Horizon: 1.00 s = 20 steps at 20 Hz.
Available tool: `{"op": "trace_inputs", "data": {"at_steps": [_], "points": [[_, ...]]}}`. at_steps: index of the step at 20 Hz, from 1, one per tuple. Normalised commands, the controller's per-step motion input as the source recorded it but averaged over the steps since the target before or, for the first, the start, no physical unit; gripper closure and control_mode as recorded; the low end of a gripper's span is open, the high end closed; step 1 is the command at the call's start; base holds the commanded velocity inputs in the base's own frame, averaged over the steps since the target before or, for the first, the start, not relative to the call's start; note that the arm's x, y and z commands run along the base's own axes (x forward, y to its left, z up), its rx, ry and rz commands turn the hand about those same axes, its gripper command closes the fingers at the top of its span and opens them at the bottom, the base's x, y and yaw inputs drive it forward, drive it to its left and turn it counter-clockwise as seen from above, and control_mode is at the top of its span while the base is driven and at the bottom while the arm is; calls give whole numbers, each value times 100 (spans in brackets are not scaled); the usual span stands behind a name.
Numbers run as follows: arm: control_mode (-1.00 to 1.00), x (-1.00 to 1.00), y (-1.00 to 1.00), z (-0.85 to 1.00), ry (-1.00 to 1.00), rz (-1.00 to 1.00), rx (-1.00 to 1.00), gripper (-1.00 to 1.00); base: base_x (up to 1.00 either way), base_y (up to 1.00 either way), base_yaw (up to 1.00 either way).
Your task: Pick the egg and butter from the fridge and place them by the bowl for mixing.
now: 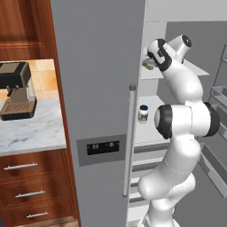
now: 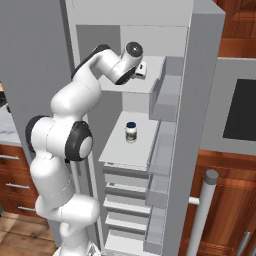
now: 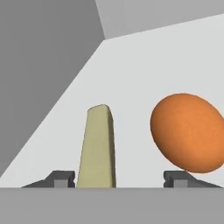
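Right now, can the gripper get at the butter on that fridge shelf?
Probably yes. In the hand view the butter stands between the open gripper tips, nearer one of them, nothing in front of it. The egg sits close beside, above the other tip, and may get nudged.

One egg point(image 3: 188, 139) and one pale stick of butter point(image 3: 98, 146) are sitting on the fridge point(image 1: 102, 88) shelf. One dark-lidded jar point(image 2: 131, 132) is standing on the shelf below. One coffee machine point(image 1: 17, 91) is resting on the marble counter point(image 1: 35, 133), with three drawers point(image 1: 29, 191) showing beneath.
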Motion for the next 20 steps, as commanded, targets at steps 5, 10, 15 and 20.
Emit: {"op": "trace_inputs", "data": {"at_steps": [5, 10, 15, 20], "points": [[-100, 0, 25, -43, 0, 0, 0, 100, 0, 0, 0], [-100, -13, 21, -52, 3, 0, 0, 100, 0, 0, 0], [-100, -44, -4, -38, 0, 0, 2, 100, 0, 0, 0], [-100, -57, -1, -12, -3, 0, 7, 100, 0, 0, 0]]}}
